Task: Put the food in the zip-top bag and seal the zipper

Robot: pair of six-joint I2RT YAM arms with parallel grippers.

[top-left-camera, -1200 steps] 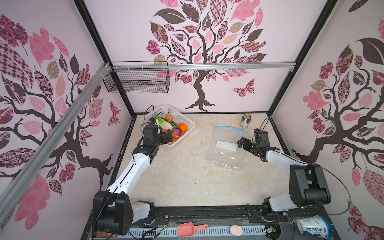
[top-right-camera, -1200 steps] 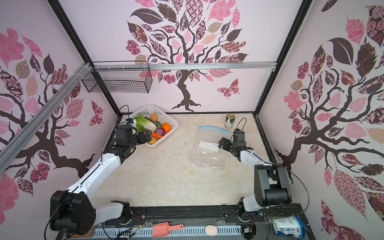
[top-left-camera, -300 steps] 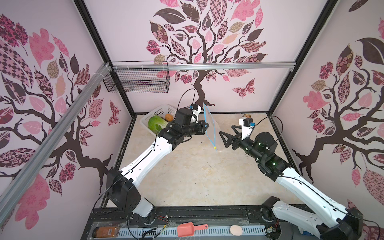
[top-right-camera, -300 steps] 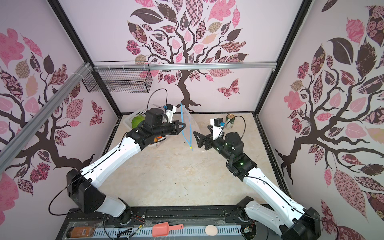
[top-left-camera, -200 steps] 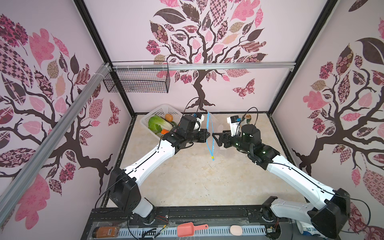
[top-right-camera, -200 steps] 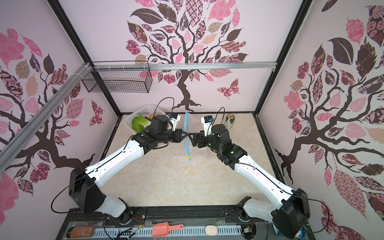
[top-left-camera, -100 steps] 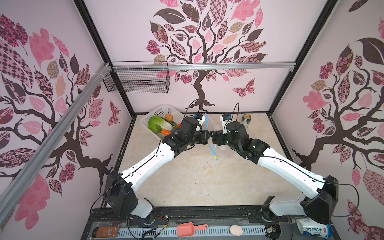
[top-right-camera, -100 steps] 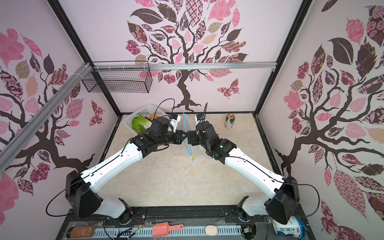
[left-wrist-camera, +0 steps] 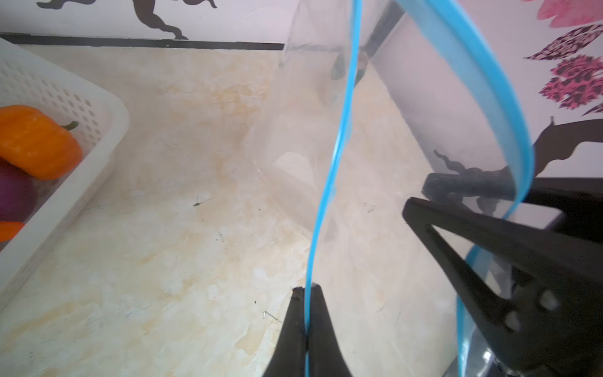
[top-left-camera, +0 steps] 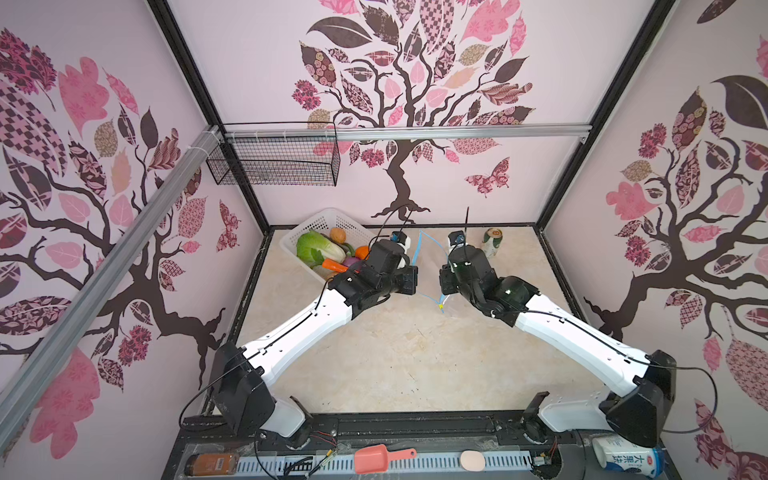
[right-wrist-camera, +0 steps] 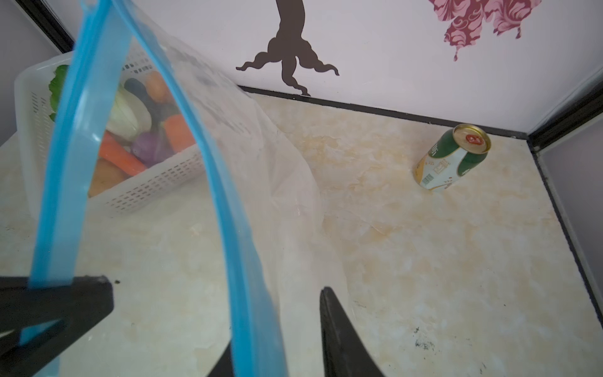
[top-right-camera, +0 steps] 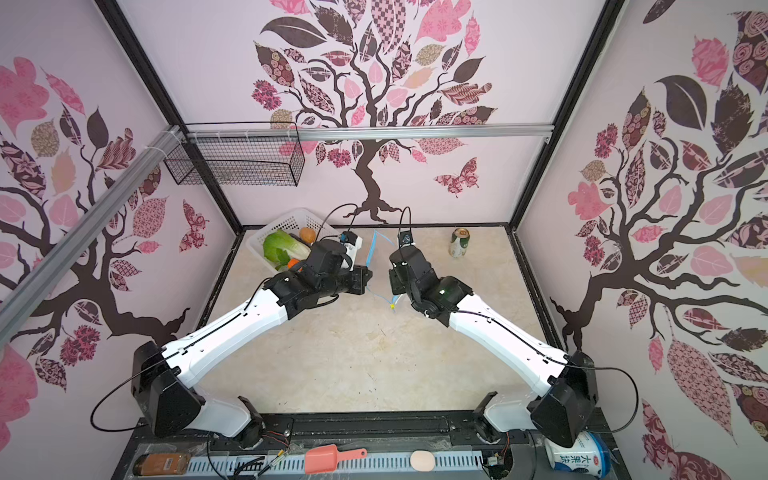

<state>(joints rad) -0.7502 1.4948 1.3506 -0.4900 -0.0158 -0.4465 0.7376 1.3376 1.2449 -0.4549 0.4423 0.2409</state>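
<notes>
Left gripper [left-wrist-camera: 306, 293]: jaws pinched shut on one lip of the zipper [left-wrist-camera: 339, 140], holding it up.
Right gripper [right-wrist-camera: 277, 323]: jaws part-way open and straddling the opposite lip. A gap shows beside one finger, so it has no firm hold.
Zipper: light-blue strip, unsealed, its two lips bowed apart into a loop between the grippers.
Zip-top bag [right-wrist-camera: 261, 156]: clear film hanging from the strip, raised above the surface [top-left-camera: 395, 353] midway between its left and right edges and toward the far edge. No food is inside.
Change: seconds ago the bag lay flat on the surface, right of centre, with only the right arm low. It is now lifted between the two arms. Within the last second the right jaws have narrowed from wide open around their lip.
Meaning: the mouth is judged nearly ready to be spread. Filling has not begun, and sealing comes last.
Food [top-left-camera: 320, 249]: cabbage, carrot, pumpkin, onion and the rest, all in the white basket [top-left-camera: 316, 218].
White basket: at the far-left corner of the surface.
Drink can [top-left-camera: 491, 242]: upright near the far edge, right of the bag.
</notes>
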